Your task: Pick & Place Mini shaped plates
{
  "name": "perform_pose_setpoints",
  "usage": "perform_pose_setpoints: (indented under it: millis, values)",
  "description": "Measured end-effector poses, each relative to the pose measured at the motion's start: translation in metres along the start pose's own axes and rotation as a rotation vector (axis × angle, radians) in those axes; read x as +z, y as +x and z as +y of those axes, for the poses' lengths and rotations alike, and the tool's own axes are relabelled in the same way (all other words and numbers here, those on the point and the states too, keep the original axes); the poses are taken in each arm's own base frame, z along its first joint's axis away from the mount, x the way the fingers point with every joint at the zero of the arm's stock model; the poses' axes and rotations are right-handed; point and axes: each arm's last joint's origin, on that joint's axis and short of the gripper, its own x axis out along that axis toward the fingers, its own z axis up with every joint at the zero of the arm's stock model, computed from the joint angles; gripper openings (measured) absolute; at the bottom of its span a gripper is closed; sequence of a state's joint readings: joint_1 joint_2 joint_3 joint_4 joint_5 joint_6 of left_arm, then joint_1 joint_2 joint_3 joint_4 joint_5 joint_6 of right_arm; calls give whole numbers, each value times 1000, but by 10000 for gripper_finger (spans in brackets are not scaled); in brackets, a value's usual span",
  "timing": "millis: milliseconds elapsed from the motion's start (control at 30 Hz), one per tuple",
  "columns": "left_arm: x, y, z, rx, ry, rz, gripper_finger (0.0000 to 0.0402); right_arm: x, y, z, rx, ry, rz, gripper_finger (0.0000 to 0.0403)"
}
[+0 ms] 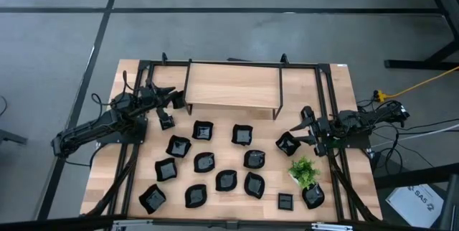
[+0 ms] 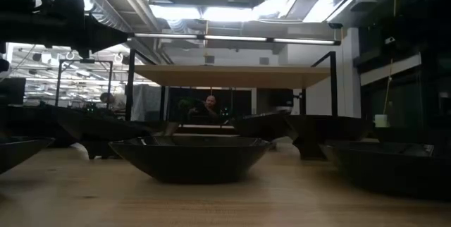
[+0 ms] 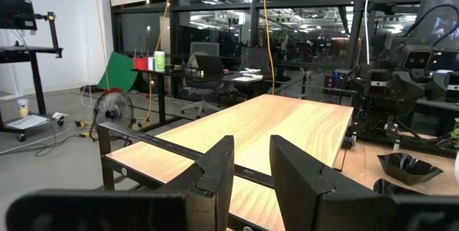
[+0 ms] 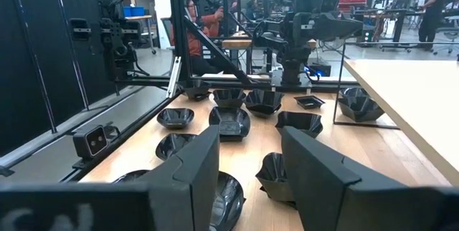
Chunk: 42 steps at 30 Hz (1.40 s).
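Several small glossy black mini shaped plates lie flat on the wooden table, among them one (image 1: 203, 130) toward the far side, one (image 1: 226, 181) in the middle and one (image 1: 152, 198) at the near left; the low view shows one (image 2: 192, 158) close up. My left gripper (image 3: 251, 173) (image 1: 171, 96) is open and level at the far left, beside the raised shelf, with nothing between its fingers. My right gripper (image 4: 247, 166) (image 1: 300, 125) is open at the right, above the table, facing the plates. One plate (image 1: 287, 143) (image 4: 276, 177) lies just below and ahead of it.
A raised wooden shelf (image 1: 233, 91) on a black frame stands at the far middle of the table. A small green potted plant (image 1: 305, 170) stands at the near right among the plates. Black frame rails (image 1: 129, 166) run along the table's sides. A person (image 2: 209, 107) shows in the room behind.
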State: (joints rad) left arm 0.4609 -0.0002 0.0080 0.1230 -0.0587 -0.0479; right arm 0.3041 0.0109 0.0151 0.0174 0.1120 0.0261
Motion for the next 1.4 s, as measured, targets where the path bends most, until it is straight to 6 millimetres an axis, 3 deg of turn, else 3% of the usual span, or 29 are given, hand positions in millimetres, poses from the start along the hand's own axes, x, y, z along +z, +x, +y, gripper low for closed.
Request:
perform_pose_setpoints:
  millis: [233, 433, 733, 900, 1100, 1400]
  values:
    - [0, 0, 0, 0, 0, 0, 86, 8, 0, 0, 6, 150, -85, 152]
    - [0, 0, 0, 0, 0, 0, 86, 28, -4, 2, 84, 14, -285, 152]
    - [0, 0, 0, 0, 0, 0, 86, 68, 4, -2, -139, -56, -217, 152]
    - [0, 0, 0, 0, 0, 0, 86, 100, 23, -1, -229, -86, -19, 152]
    - [0, 0, 0, 0, 0, 0, 86, 133, 53, 2, -287, -2, 270, 152]
    - [0, 0, 0, 0, 0, 0, 86, 165, 80, 5, -387, 123, 638, 152]
